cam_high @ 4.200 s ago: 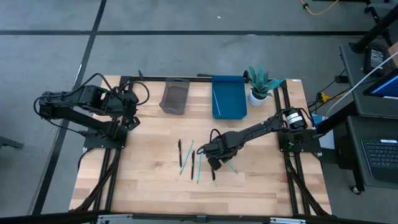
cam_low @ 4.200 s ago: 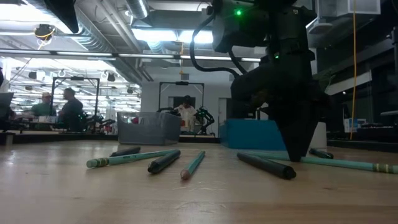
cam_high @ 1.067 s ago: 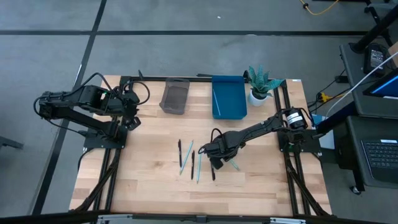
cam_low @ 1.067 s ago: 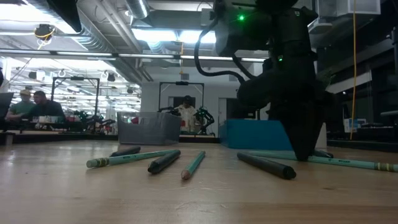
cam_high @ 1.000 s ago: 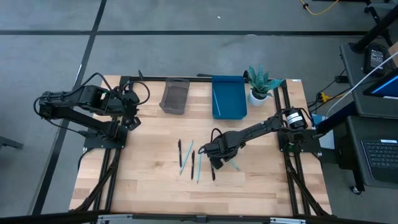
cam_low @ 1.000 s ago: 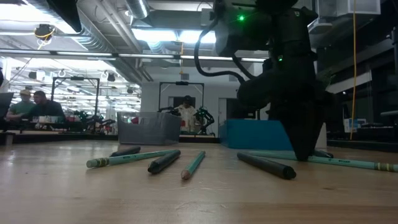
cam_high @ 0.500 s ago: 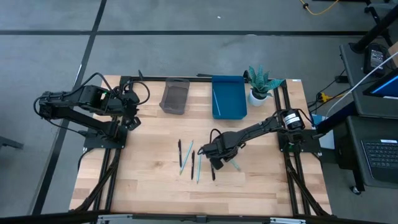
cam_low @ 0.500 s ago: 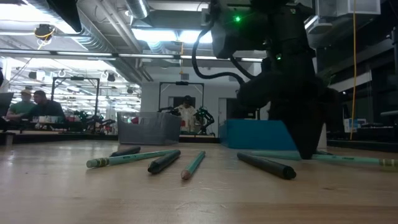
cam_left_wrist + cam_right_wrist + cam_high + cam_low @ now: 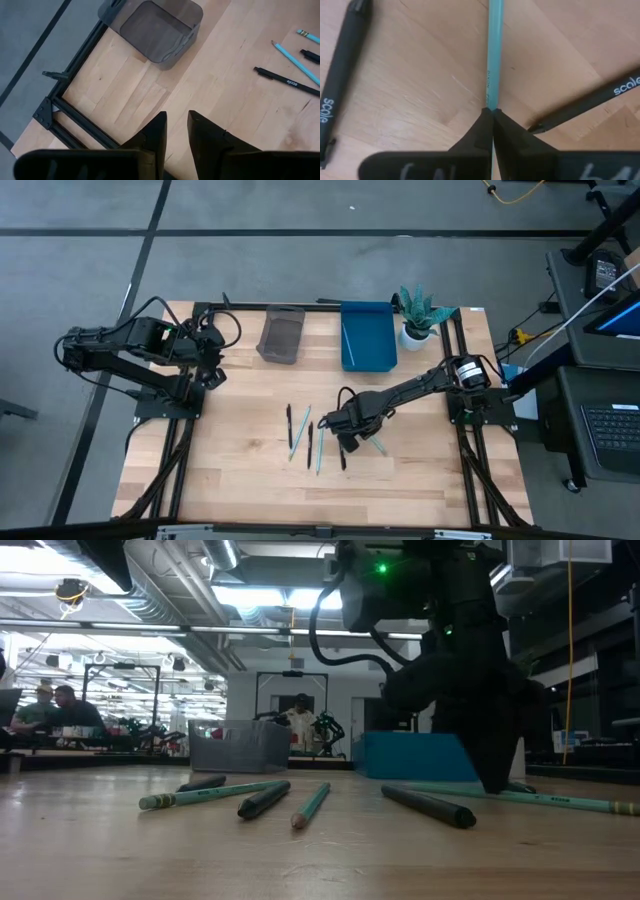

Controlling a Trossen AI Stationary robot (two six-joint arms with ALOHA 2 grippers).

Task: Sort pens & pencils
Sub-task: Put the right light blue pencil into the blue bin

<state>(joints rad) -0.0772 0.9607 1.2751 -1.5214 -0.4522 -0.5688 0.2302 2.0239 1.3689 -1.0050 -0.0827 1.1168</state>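
Observation:
My right gripper (image 9: 346, 442) stands near the table's middle, pointing down, shut on a teal pencil (image 9: 495, 55), which shows in the low view (image 9: 565, 802) as well. Black pens (image 9: 340, 75) (image 9: 600, 102) lie on either side of it. More pens and teal pencils (image 9: 305, 438) lie flat on the wood to its left. The grey bin (image 9: 281, 335) and the blue bin (image 9: 368, 335) sit at the far edge. My left gripper (image 9: 176, 117) waits at the table's left side, its fingers a narrow gap apart, touching nothing. My right gripper pinches the teal pencil's shaft (image 9: 493, 102) between its two fingertips (image 9: 481, 125). The fingers come from above, pointing down, and close across the pencil. The pencil's free length (image 9: 580, 804) lies low along the table top; whether it is lifted clear I cannot tell.
A potted plant (image 9: 418, 315) stands right of the blue bin, which holds a teal pencil (image 9: 346, 340). A black pen (image 9: 430, 806) lies just near of my right gripper. Bare wood stretches along the near edge and the left part of the table (image 9: 220, 460).
My right gripper, staying shut on the teal pencil, has edged slightly sideways in the low view, and the pencil has shifted a little with it. The other pens and pencils lie as before.

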